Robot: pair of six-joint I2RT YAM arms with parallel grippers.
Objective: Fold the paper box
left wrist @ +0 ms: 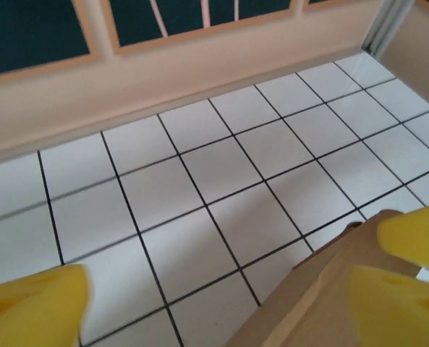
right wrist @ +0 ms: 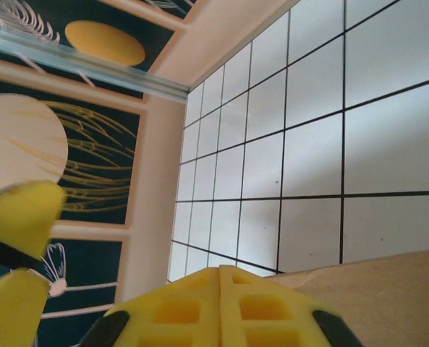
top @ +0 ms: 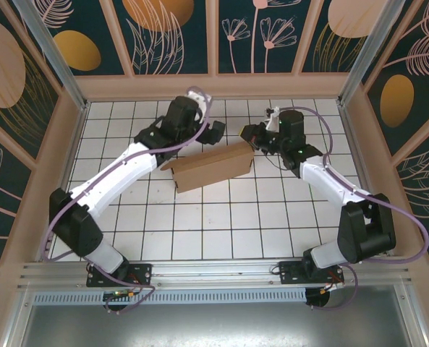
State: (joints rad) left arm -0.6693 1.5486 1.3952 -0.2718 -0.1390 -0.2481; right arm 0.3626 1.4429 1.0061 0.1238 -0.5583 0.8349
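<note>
The paper box (top: 210, 166) is a brown cardboard shape lying slantwise on the white tiled floor, mid-table. My left gripper (top: 213, 130) hovers over its far long edge. In the left wrist view that gripper (left wrist: 232, 256) is open, and a cardboard corner (left wrist: 323, 296) rises against the right yellow finger (left wrist: 409, 231). My right gripper (top: 252, 137) is at the box's right end. The right wrist view shows its yellow fingers (right wrist: 200, 311) pressed together, the gripper (right wrist: 220, 273) shut with nothing visible between them. The box's cardboard (right wrist: 388, 289) lies just beside them.
Low beige walls (top: 214, 85) with dark patterned panels enclose the tiled floor (top: 200, 231). Both arm bases are bolted to the rail (top: 214, 278) at the near edge. At the left of the right wrist view are two more yellow fingers (right wrist: 22, 210).
</note>
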